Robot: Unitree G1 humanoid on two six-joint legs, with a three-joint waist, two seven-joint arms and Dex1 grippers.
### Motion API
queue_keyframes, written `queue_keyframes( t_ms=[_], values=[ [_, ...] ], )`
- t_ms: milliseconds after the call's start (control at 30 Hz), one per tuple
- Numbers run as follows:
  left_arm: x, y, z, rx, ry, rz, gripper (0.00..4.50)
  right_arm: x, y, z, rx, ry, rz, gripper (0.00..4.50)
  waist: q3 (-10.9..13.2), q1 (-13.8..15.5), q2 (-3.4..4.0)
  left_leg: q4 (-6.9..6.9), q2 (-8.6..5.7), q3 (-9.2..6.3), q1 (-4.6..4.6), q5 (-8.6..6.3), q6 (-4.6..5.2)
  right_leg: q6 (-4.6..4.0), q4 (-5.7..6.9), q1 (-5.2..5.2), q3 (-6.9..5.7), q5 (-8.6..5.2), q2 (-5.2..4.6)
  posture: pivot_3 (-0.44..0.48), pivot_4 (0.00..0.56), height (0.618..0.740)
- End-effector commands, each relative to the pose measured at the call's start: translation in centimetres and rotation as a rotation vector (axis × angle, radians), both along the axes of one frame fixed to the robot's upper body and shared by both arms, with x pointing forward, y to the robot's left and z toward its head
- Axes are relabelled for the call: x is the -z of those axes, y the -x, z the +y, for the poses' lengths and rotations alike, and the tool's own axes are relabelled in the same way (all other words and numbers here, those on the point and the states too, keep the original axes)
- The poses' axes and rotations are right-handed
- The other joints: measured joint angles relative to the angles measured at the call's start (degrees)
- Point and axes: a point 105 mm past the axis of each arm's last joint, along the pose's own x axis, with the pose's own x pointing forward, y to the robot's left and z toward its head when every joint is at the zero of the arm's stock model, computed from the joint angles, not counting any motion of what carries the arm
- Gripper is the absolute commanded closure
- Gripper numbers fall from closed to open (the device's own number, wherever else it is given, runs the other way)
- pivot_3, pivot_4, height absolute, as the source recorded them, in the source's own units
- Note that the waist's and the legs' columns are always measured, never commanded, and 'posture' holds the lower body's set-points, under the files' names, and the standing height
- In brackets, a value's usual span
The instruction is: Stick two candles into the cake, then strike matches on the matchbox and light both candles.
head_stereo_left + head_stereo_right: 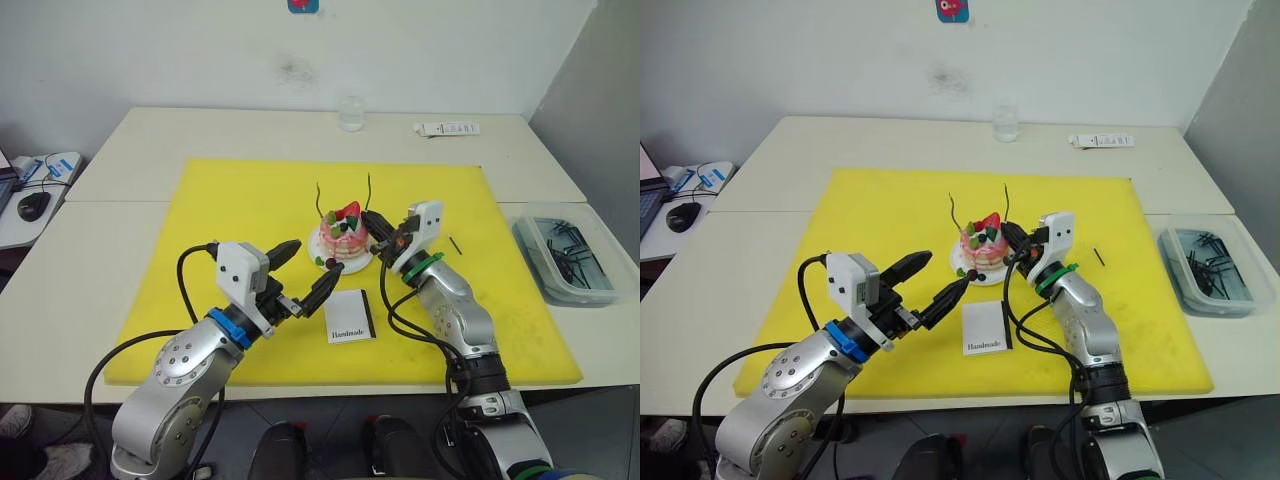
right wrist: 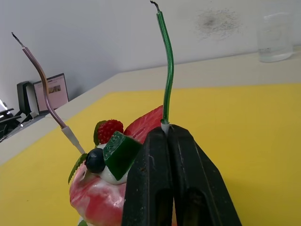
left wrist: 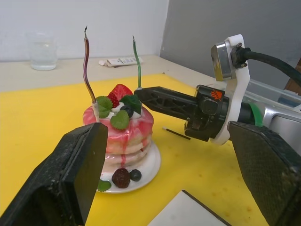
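My left gripper [image 1: 305,268] sits nearest, low over the yellow mat [image 1: 210,230], its 2 fingers spread wide with nothing between them, one tip reaching toward the plate's near edge. The mat covers the middle of the pale table [image 1: 150,135]. My right gripper [image 1: 372,224] comes in from the other side, fingers pressed together at the foot of the green candle [image 2: 166,70], right where it enters the cake [image 1: 343,236]; whether they pinch the candle or just touch it I cannot tell. The cake stands on its white plate near the mat's centre, with both candles upright in it, the purplish candle [image 3: 88,70] on the side away from my right gripper. The matchbox [image 1: 349,316] lies flat on the mat just in front of the plate, between my 2 arms. A clear bin [image 1: 570,258] of dark sticks rests on the table off the mat's right edge. 1 match [image 1: 455,244] lies on the mat to the right of my right gripper.
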Motion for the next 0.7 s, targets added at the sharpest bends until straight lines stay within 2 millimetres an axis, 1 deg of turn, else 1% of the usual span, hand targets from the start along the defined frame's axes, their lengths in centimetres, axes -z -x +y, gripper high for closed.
queue_keyframes(
  t_ms=[33, 233, 367, 600, 700],
  values=[
    [-1.0, 0.3, -0.1, 0.011, 0.008, -0.05, 0.0, -1.4, 0.8, 0.4, -0.035, -0.015, -0.065, 4.5, 0.0, 0.0, 0.0, 0.0, 0.0, -0.01, 0.0, 0.0, 0.0, 0.01, 0.0, 0.0, -0.01, 0.0, 0.0, 0.0, 0.15, 0.74],
    [-1.0, 0.3, -0.2, 0.01, 0.013, -0.048, 0.0, -1.5, 1.3, 0.6, -0.047, 0.0, -0.095, 4.5, 0.01, -0.01, 0.01, -0.01, 0.0, -0.03, 0.0, 0.0, 0.0, 0.0, 0.0, 0.0, -0.02, 0.0, 0.0, 0.0, 0.15, 0.74],
    [-1.1, 0.2, -0.3, 0.01, 0.014, -0.049, 0.0, -1.0, 1.6, 0.9, -0.058, 0.023, -0.104, 4.5, 0.01, -0.01, 0.01, -0.01, 0.0, -0.02, 0.0, 0.0, 0.0, -0.01, -0.01, 0.0, -0.02, 0.0, 0.0, 0.0, 0.15, 0.74],
    [-1.1, 0.2, -0.2, 0.008, 0.013, -0.049, 0.0, 0.0, 1.2, 0.4, -0.027, 0.04, -0.087, 4.5, 0.01, -0.02, 0.01, -0.01, 0.01, -0.02, 0.0, 0.0, 0.0, -0.02, -0.02, 0.0, -0.01, -0.02, 0.0, 0.0, 0.15, 0.74],
    [-1.1, 0.2, -0.3, 0.008, 0.014, -0.049, 0.0, 0.0, 0.9, 0.1, -0.002, 0.04, -0.086, 4.5, 0.01, -0.02, 0.01, -0.01, 0.01, -0.02, 0.0, 0.0, 0.0, -0.03, -0.02, 0.0, -0.01, -0.02, 0.0, 0.0, 0.15, 0.74]
  ],
)
